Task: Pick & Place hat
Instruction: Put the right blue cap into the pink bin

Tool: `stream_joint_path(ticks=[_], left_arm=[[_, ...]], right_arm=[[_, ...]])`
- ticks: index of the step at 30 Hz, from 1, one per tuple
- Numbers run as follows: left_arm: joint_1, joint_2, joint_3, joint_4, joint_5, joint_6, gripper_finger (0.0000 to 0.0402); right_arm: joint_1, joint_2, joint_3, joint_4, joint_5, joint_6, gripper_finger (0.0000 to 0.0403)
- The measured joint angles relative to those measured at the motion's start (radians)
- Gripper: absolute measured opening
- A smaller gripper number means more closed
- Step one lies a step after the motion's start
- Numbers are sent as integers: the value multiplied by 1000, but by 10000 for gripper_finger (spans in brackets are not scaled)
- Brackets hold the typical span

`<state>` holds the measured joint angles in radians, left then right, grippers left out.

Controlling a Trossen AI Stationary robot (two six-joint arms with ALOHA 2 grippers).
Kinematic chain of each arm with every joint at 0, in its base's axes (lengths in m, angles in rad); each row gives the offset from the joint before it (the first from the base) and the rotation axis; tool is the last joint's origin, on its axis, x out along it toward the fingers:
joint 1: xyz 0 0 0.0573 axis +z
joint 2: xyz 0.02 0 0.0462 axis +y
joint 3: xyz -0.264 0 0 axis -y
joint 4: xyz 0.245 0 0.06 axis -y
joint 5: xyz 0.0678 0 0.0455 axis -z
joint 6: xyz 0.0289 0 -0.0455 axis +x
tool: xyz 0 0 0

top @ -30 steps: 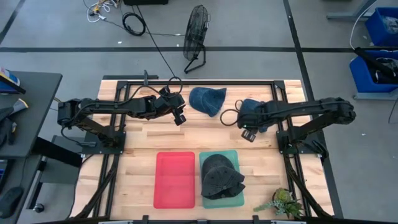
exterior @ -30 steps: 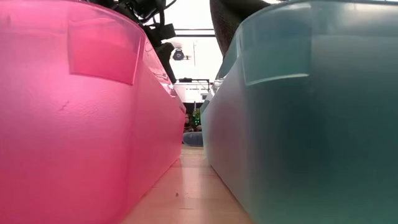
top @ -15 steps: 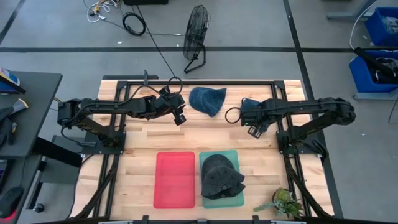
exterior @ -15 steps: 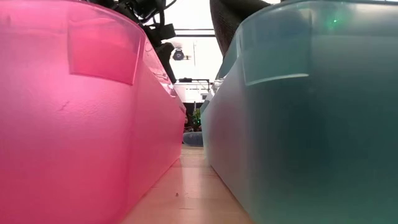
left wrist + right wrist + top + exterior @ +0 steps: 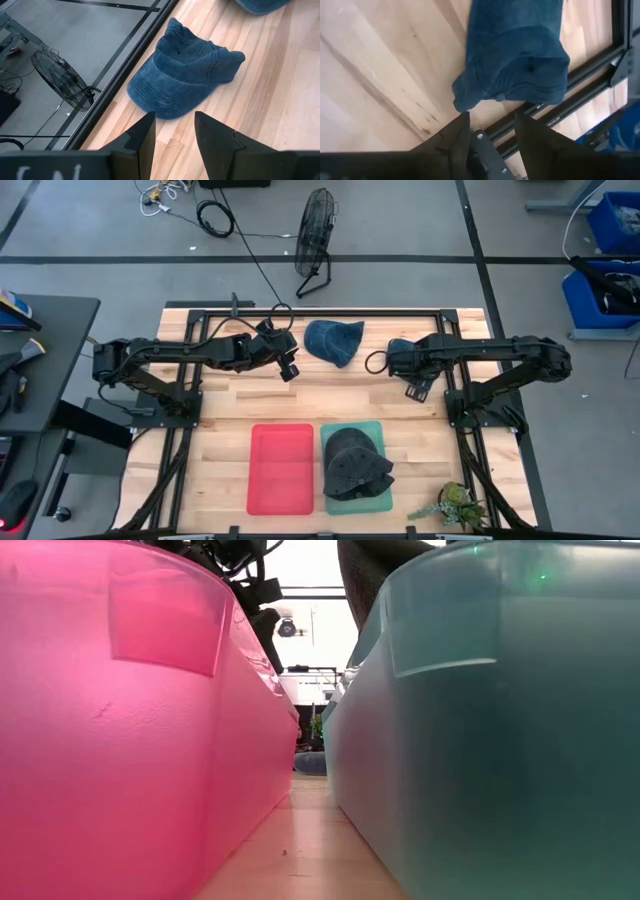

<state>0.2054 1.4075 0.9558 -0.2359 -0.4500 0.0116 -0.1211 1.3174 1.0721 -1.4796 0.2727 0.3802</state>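
Observation:
A blue denim cap (image 5: 333,341) lies on the far middle of the table, its crown up; it also shows in the left wrist view (image 5: 186,74). My left gripper (image 5: 288,370) (image 5: 172,137) hovers open just left of it. A second blue cap (image 5: 397,349) (image 5: 520,57) lies to its right, partly under my right arm. My right gripper (image 5: 416,389) (image 5: 492,135) is open just near of that cap and touches nothing. A dark cap (image 5: 355,463) sits in the green bin (image 5: 375,502).
A red bin (image 5: 281,468) stands beside the green bin at the table's near edge; in the low view they show as a pink wall (image 5: 130,720) and a green wall (image 5: 480,730). A small plant (image 5: 455,506) sits at the near right corner. Bare wood (image 5: 230,410) lies between arms and bins.
My right gripper has shifted a little toward the table's right edge and turned somewhat, staying open; its arm now covers more of the second blue cap. The caps and the left arm have kept still.

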Motion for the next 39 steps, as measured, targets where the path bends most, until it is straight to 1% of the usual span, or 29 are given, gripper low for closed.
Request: stream_joint_path(ticks=[5, 7, 12, 16, 19, 21, 23, 26, 31, 34, 39], left_arm=[[0, 0, 0, 0, 0, -2, 140], [0, 0, 0, 0, 0, -5, 140], [0, 0, 0, 1, 0, -1, 140], [0, 0, 0, 2, 0, -1, 140], [0, 0, 0, 0, 0, -7, 140], [0, 0, 0, -2, 3, -28, 140], [0, 0, 0, -1, 3, -46, 140], [0, 0, 0, -1, 3, -53, 140], [0, 0, 0, -1, 3, -52, 140], [0, 0, 0, -1, 3, -52, 140], [0, 0, 0, -1, 3, -52, 140]], right_arm=[[-1, 0, 0, 17, 20, -107, 159], [-1, 0, 0, 47, 33, -147, 159], [-3, 2, 0, 129, 28, -253, 159], [-31, 10, -8, 135, 80, -289, 159], [-82, 17, -34, 142, 85, -314, 159], [-126, 21, -64, 167, 76, -318, 159], [-176, 22, -103, 204, 92, -337, 159], [-240, 22, -160, 296, 116, -396, 159], [-332, 23, -233, 448, 104, -537, 159], [-378, 23, -257, 503, 103, -575, 159], [-434, 23, -293, 474, 104, -573, 159]])
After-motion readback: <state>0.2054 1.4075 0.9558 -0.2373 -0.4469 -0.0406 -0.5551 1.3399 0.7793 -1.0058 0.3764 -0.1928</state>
